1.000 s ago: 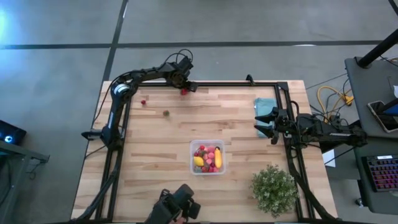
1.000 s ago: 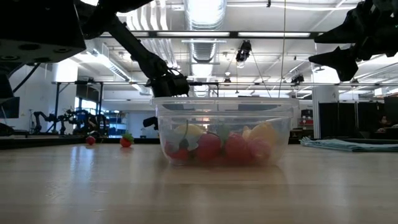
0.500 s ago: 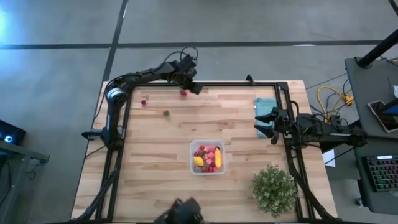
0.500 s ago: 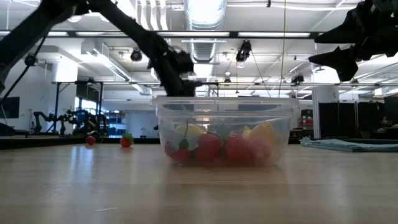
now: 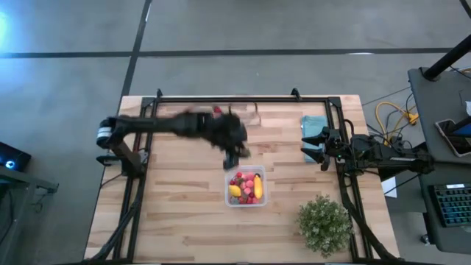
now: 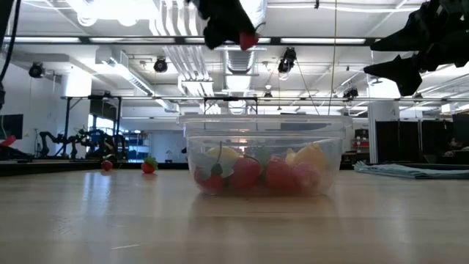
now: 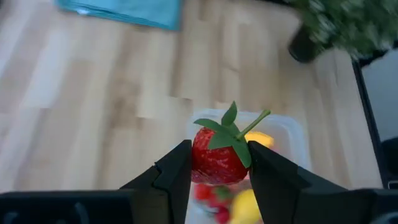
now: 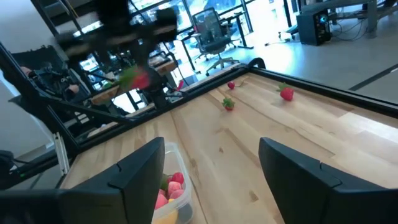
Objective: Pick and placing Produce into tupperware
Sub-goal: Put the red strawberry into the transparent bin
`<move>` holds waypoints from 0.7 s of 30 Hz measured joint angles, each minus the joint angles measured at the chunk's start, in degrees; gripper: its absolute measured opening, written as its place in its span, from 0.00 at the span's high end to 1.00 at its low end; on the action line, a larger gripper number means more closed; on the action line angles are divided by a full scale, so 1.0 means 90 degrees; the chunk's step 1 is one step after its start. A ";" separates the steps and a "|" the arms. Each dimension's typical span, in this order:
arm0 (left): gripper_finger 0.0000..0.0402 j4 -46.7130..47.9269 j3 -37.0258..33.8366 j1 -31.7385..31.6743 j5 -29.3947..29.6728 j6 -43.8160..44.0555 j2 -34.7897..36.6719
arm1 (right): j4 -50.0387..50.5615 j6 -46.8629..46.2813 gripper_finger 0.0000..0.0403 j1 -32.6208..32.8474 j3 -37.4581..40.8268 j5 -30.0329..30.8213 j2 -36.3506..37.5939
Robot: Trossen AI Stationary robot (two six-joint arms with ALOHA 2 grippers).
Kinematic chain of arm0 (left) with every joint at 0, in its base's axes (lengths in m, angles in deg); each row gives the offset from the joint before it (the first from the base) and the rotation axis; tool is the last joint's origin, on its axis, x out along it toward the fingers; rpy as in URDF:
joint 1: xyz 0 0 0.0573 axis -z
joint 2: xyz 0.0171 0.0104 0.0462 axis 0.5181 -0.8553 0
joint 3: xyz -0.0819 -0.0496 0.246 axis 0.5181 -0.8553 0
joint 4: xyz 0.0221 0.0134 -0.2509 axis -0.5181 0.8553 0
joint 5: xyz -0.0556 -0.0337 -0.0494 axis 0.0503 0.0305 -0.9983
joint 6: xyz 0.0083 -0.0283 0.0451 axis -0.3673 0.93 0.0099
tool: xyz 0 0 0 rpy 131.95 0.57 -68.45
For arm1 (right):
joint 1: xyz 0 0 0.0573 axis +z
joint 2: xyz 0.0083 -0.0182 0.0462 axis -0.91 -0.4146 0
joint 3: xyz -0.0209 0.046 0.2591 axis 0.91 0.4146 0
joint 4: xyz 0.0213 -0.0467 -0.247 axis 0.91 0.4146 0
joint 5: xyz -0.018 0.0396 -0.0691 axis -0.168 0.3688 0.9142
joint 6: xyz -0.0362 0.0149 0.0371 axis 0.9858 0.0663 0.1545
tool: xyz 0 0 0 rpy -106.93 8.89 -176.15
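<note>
With our left gripper [image 7: 217,168] clenched on the strawberry [image 7: 217,158] just beside the tupperware [image 5: 246,185], we should centre over it before releasing; our right gripper [image 5: 312,145] waits open.

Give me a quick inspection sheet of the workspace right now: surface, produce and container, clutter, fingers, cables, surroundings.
Surface: wooden table, inside a black frame.
Job's things: clear container holds red pieces, a banana and a lemon; a strawberry is in the left gripper; loose berries lie near the table's far edge.
Clutter: teal cloth and potted plant on the right side.
Grippers: left gripper fingers shut on the strawberry, above the table just short of the container; right gripper open, waiting by the cloth.
Cables: yellow cables off the table, right.
Surroundings: office chair beyond the table; a person partly seen.
</note>
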 joint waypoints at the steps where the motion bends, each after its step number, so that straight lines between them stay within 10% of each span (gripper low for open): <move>1: 0.68 -0.0016 -0.0006 0.0279 0.0272 0.0113 -0.0034 | 0.0001 0.0000 0.37 -0.0001 0.0000 0.0000 0.0000; 9: 0.68 0.0168 -0.0023 0.1568 0.1019 0.0836 -0.1020 | -0.0003 0.0000 0.39 0.0000 0.0000 0.0000 0.0000; 21: 0.55 0.0513 0.0055 0.1676 0.1379 0.2541 -0.1812 | -0.0001 0.0000 0.37 0.0001 0.0000 0.0000 0.0000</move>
